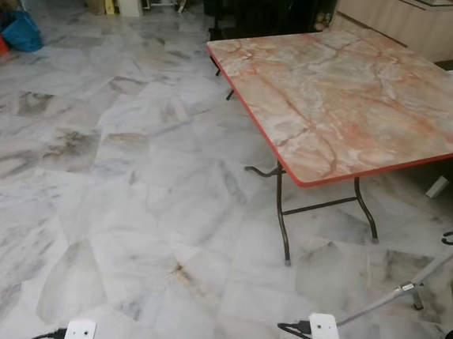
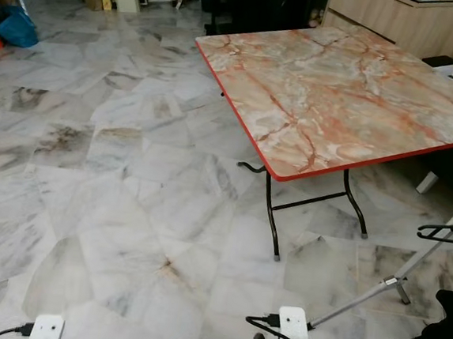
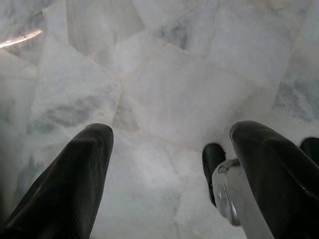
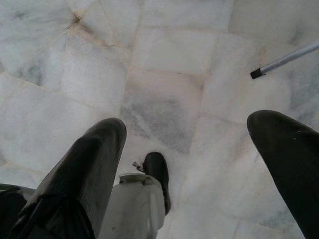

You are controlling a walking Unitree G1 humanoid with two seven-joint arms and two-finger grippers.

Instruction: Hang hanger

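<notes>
Two pincers released over marble floor point(image 1: 128, 208), black hanger point(image 2: 445, 232) well right of right pincer point(image 4: 189, 164)

Both head views look forward and down from standing height across the marble floor point(image 1: 128, 208) toward the folding table point(image 1: 351, 101) (the shared landmark, slightly shifted between them). Each wrist camera points down at a slant, close above floor tiles near that table's front.

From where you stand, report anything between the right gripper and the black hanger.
The right gripper hangs open over the floor. The black hanger sits far right, against the slanted silver pole. That pole runs through the gap; nothing else visible stands between.
</notes>
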